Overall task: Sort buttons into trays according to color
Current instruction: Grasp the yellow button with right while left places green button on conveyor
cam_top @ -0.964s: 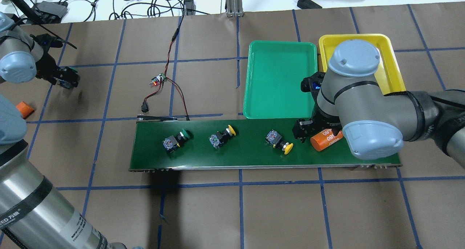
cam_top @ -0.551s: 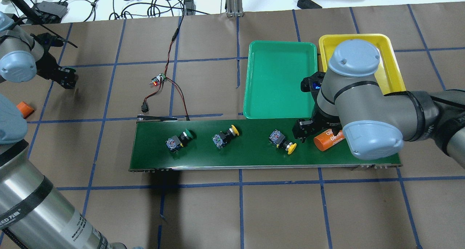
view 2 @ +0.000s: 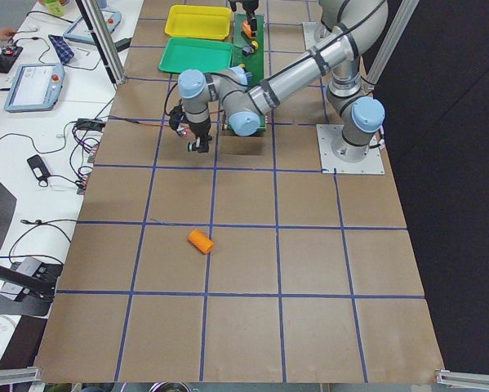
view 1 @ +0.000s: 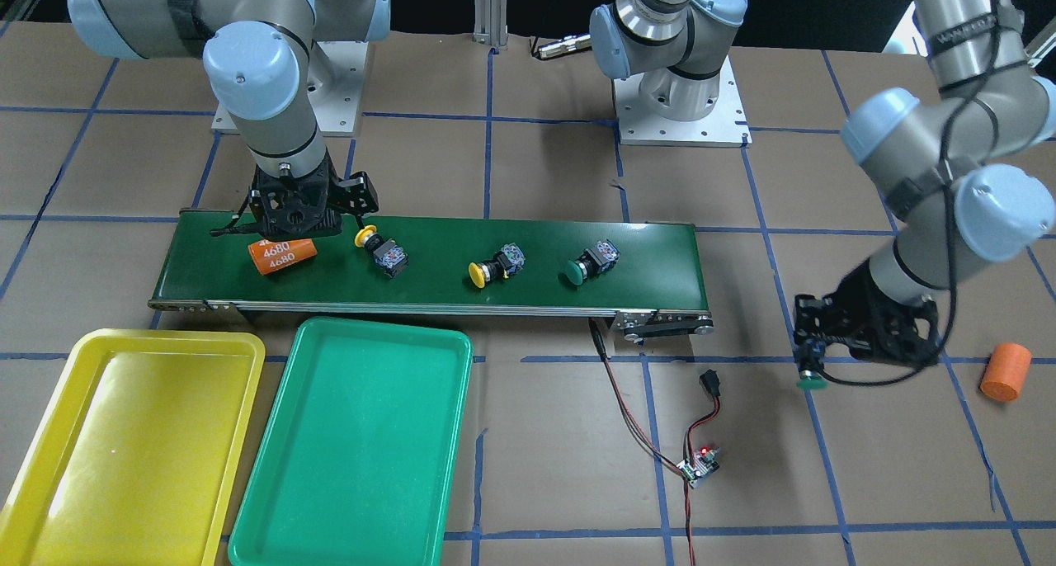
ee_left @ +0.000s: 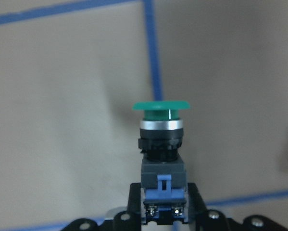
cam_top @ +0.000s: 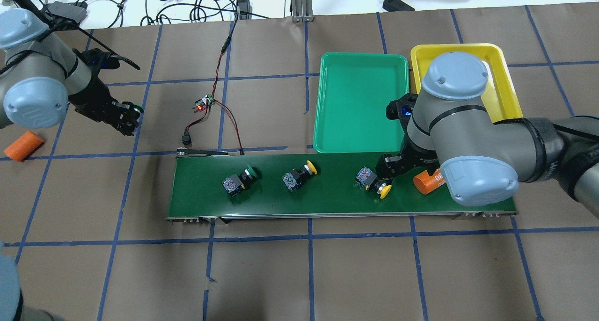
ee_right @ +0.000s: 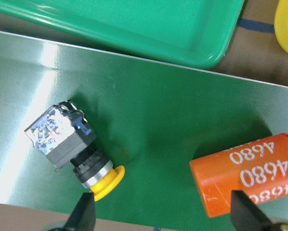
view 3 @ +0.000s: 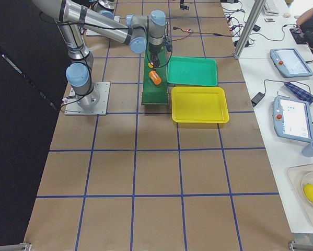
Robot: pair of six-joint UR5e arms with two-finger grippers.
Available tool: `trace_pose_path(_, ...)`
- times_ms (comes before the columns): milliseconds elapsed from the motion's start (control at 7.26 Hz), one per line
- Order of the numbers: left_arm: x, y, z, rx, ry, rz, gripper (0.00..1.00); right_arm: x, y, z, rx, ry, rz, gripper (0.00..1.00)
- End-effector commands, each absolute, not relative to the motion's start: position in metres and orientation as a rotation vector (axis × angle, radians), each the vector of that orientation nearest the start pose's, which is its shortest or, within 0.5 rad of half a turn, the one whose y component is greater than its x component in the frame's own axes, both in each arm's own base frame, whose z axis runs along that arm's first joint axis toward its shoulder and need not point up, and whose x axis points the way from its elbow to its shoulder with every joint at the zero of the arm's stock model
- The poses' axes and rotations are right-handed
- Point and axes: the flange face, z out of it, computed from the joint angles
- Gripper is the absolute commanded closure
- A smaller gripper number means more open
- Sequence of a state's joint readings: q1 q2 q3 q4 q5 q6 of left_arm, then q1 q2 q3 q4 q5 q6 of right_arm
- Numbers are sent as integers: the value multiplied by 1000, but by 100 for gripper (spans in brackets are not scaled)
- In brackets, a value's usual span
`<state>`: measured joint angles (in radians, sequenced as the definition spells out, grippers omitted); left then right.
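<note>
Overhead exterior: the left fingers (cam_top: 127,120) hang over the bare tabletop (cam_top: 281,274), well apart from the conveyor belt (cam_top: 327,201), closed on a green button (cam_top: 136,109). Three more buttons lie on their sides on the belt. A second green button (cam_top: 241,180) is nearest the left end, a yellow button (cam_top: 298,176) is in the middle, and a second yellow button (cam_top: 374,183) is just beside the right fingers (cam_top: 390,167). An orange cylinder (cam_top: 428,180) lies on the belt, partly hidden under the right arm. The green tray (cam_top: 360,101) and yellow tray (cam_top: 510,96) sit side by side beyond the belt. A second orange cylinder (cam_top: 23,145) lies on the tabletop near the left arm.

Exterior front-facing: the right fingers are spread over the belt, above the cylinder marked "4680", with the second yellow button just beside them.

Exterior left: the near arm reaches over the tabletop; its fingers are too small to judge.

Exterior right: the near arm hangs over the belt beside the green tray.

Left wrist-mounted: both black fingers clamp the green button's grey-blue body, its cap at the far end.

Right wrist-mounted: the fingertips (ee_right: 83,214) stand wide apart and grip nothing. One is just beside the yellow cap, the other by the cylinder.
</note>
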<state>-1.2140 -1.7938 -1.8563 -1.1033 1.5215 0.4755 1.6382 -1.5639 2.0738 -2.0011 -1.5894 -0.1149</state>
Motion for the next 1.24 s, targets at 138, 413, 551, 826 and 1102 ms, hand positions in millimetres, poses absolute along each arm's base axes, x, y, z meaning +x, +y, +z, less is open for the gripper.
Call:
trace_pose_path(138,-71,-435,284,84,3233,31,100,161,-427,286,-294,3141,131,0)
trace_pose_path(413,-94,-429,281,-88,3228,32,100,162,-429,286,-346,3123,99,0)
trace_pose_path(551,-100,-429,275,-244,3222,66,100,164,-429,282,-373,3105,105,0)
trace_pose_path(826,-99,-433,268,-31,3233,76,1,164,-423,272,-420,3085,124,0)
trace_pose_path(1102,-64,-452,306,105,3168,-60,0,161,-426,252,-423,3101,112,2)
